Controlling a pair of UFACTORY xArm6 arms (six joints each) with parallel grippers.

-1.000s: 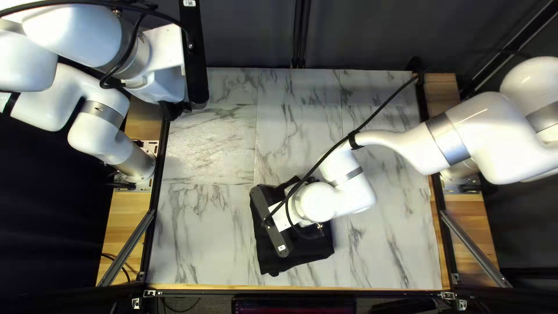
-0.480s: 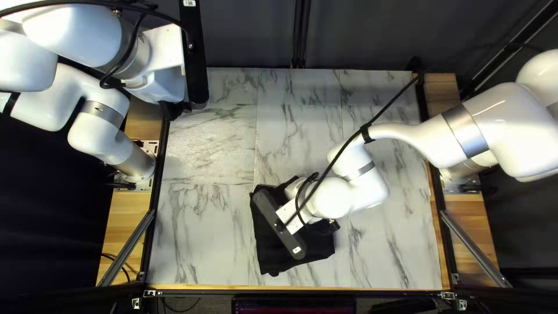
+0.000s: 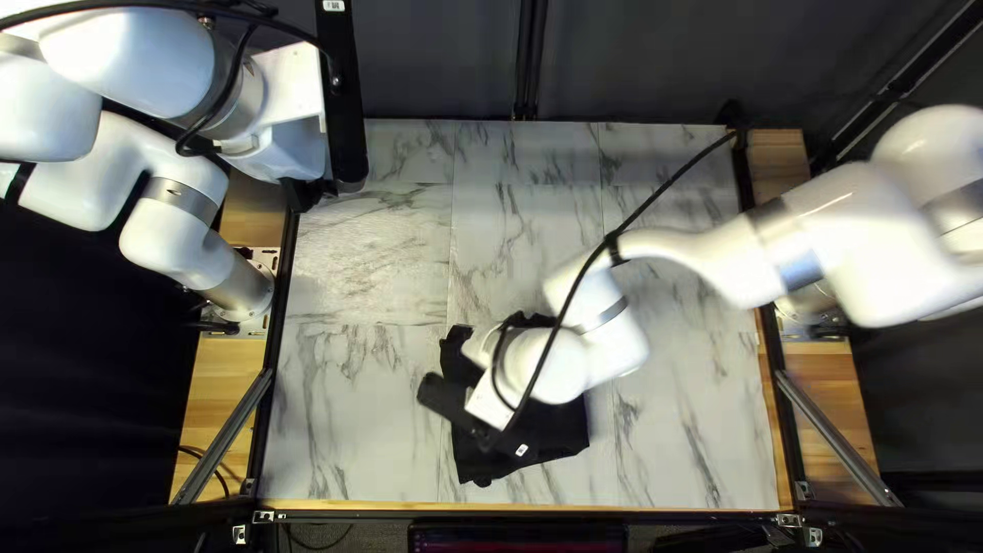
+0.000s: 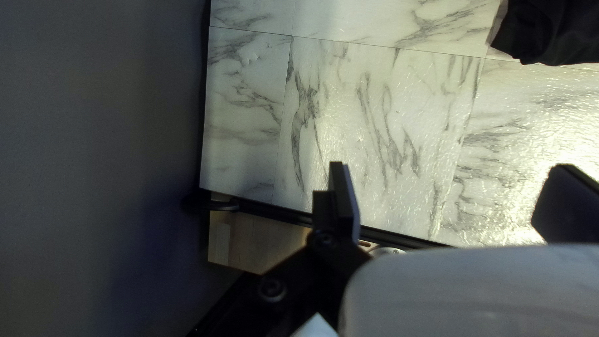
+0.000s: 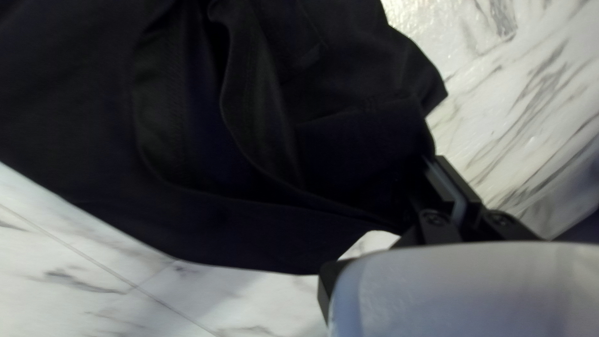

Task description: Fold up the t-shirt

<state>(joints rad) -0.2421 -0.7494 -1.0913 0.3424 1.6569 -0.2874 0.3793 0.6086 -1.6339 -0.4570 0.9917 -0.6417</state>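
Near the front of the counter (image 3: 358, 410), the shirt (image 3: 555, 434) seems partly folded; clenched right fingers (image 5: 462, 186) should open over an edge, left fingers (image 4: 339, 190) being open.

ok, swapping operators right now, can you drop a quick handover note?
Left gripper: open, off the table's far left corner, holding nothing.
Right gripper: fingers together at the shirt's edge; can't tell if fabric is pinched.
T-shirt: black, near the table's near edge, partly under the right arm.
Done: shirt is in a compact, roughly square bundle, layers overlapping.
Left: layers still gape in the wrist view; probably tidy the fold and flatten, then clear the right arm.
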